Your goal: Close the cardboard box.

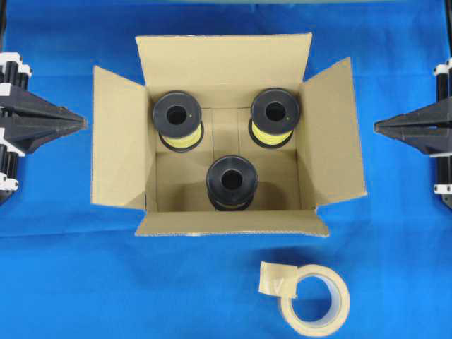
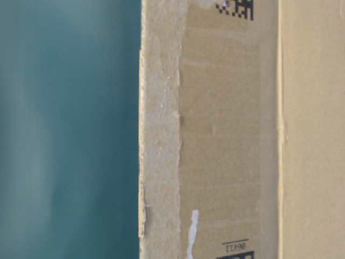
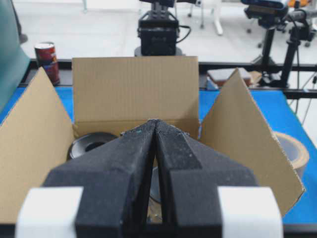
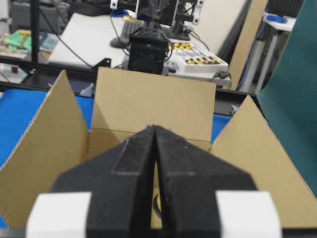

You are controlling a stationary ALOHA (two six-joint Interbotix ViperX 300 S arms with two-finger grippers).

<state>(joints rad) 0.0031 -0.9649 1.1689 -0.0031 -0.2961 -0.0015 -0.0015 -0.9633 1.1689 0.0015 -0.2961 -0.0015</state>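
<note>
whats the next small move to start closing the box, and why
Probably bring the left gripper in toward the left flap to fold it inward. All four flaps of the cardboard box stand open, three spools sit below the rim, and the left gripper, shut, and the right, slightly open, wait outside the side flaps, touching nothing. The right could mirror it.

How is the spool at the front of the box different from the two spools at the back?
The front spool sits alone, mid-box, nearer the tape roll; the back spools sit side by side. The back spools show plain yellow thread; the front spool hardly shows any. All have black round tops inside the cardboard box.
</note>
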